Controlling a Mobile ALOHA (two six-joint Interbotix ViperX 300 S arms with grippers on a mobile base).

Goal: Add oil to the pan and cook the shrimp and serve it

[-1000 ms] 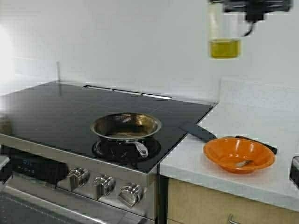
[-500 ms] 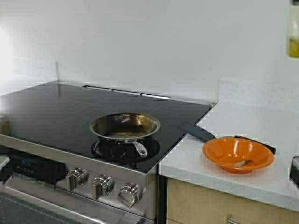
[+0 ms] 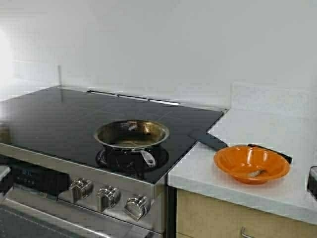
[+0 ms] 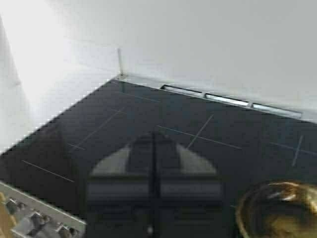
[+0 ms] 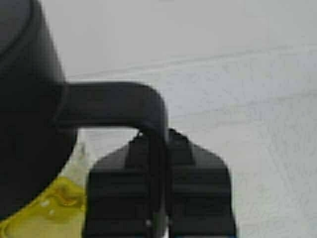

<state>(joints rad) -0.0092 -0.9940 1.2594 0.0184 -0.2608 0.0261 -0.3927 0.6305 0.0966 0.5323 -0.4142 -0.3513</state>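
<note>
The oil jug's black handle [image 5: 124,106] is gripped between the closed fingers of the right gripper [image 5: 158,198], outside the high view. The left gripper [image 4: 154,183] is held shut and empty above the stove surface [image 3: 64,114]. The pan [image 3: 132,135] is seen on the burner, the shrimp [image 3: 257,173] in the orange bowl [image 3: 251,163]. The oiling step is judged finished; next, the jug should be set down.

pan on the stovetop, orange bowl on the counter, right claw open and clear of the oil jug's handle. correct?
Not quite. The right wrist view shows the right claw shut on the oil jug's black handle, not open and clear. The rest holds: the pan sits on the stovetop, the orange bowl on the counter.
</note>
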